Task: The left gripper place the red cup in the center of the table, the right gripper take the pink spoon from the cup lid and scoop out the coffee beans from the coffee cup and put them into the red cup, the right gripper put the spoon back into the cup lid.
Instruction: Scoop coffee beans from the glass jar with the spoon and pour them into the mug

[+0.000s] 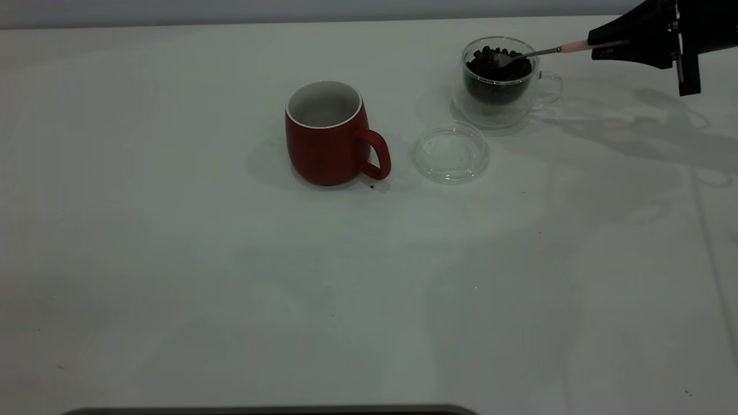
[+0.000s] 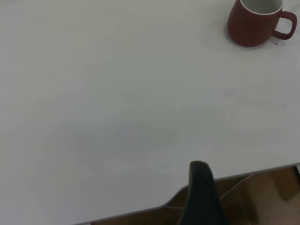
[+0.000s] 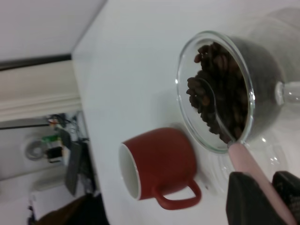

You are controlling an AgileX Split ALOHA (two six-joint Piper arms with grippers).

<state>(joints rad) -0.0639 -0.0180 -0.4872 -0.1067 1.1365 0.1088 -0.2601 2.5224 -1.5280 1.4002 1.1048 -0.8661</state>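
The red cup [image 1: 326,135] [image 2: 255,23] [image 3: 159,168] stands upright and empty near the middle of the table [image 1: 230,288], its handle towards the cup lid [image 1: 451,153], which holds nothing. Behind the lid is the clear coffee cup [image 1: 499,86] [image 3: 267,70], heaped with coffee beans [image 1: 490,68] [image 3: 220,89]. My right gripper [image 1: 605,45] [image 3: 265,180] is shut on the pink spoon [image 1: 573,46] [image 3: 251,168] by its handle, and the metal bowl lies among the beans. Far from the red cup, my left gripper [image 2: 201,197] hangs over the table's edge.
A dark speck lies on the table beside the red cup's handle [image 1: 372,185]. Wide bare tabletop stretches in front and to the left. Past the table's far corner, the right wrist view shows a cluttered floor area [image 3: 56,150].
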